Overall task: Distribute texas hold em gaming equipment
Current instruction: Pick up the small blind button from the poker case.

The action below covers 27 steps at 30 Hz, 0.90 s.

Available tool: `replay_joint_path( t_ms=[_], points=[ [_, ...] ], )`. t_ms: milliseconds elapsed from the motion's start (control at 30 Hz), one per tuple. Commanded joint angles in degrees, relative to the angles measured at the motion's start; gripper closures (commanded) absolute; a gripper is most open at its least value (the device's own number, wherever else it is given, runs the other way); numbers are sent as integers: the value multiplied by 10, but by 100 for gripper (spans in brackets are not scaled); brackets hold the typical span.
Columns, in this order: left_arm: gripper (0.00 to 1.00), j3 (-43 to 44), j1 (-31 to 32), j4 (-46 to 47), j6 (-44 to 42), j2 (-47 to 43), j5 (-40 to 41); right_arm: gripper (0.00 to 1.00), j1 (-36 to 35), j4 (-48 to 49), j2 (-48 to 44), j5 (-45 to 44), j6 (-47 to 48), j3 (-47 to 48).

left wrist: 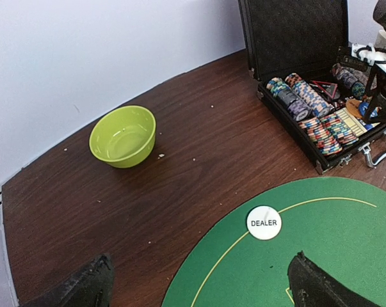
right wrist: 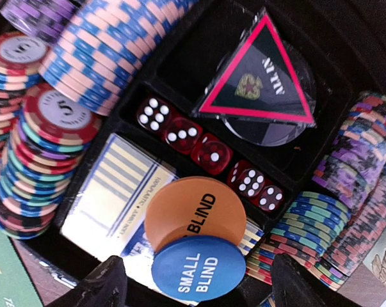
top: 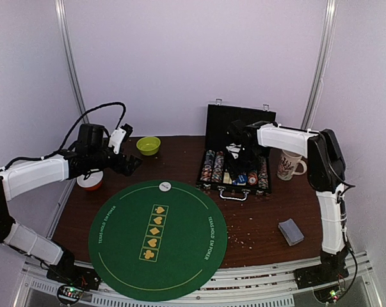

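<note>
The open black case (top: 236,169) holds rows of poker chips (right wrist: 96,45). In it an orange BLIND button (right wrist: 194,211) lies partly under a blue SMALL BLIND button (right wrist: 198,268), both on a boxed card deck (right wrist: 116,198). My right gripper (right wrist: 199,288) is open, low over the case, its fingers either side of the blue button with gaps. It also shows in the top view (top: 239,167). The white DEALER button (left wrist: 264,222) lies on the green mat's (left wrist: 346,243) far edge. My left gripper (left wrist: 202,288) is open and empty above the mat's edge, near that button. A grey-blue-backed deck (top: 290,231) lies front right.
A lime-green bowl (left wrist: 123,136) stands at the back left. A patterned mug (top: 289,165) stands right of the case. Red dice (right wrist: 212,153) and a triangular marker (right wrist: 257,77) lie in the case. An orange-and-white round object (top: 89,181) sits under my left arm.
</note>
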State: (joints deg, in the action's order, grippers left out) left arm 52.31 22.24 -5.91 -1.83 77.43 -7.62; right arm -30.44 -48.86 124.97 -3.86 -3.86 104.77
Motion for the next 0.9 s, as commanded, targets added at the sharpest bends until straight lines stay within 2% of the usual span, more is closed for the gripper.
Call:
replay_joint_path(
  t_ms=[0, 300, 733, 867],
  points=[
    [2, 4, 2, 15, -2, -9, 5, 21, 3, -33, 13, -16, -4, 11],
    [2, 21, 2, 10, -10, -2, 9, 41, 4, -20, 10, 32, -6, -16],
    [2, 19, 2, 10, -13, -4, 10, 48, 7, -34, 17, -2, -11, -26],
    [2, 19, 1, 10, -14, -5, 11, 54, 7, -35, 14, -12, -11, -25]
  ],
)
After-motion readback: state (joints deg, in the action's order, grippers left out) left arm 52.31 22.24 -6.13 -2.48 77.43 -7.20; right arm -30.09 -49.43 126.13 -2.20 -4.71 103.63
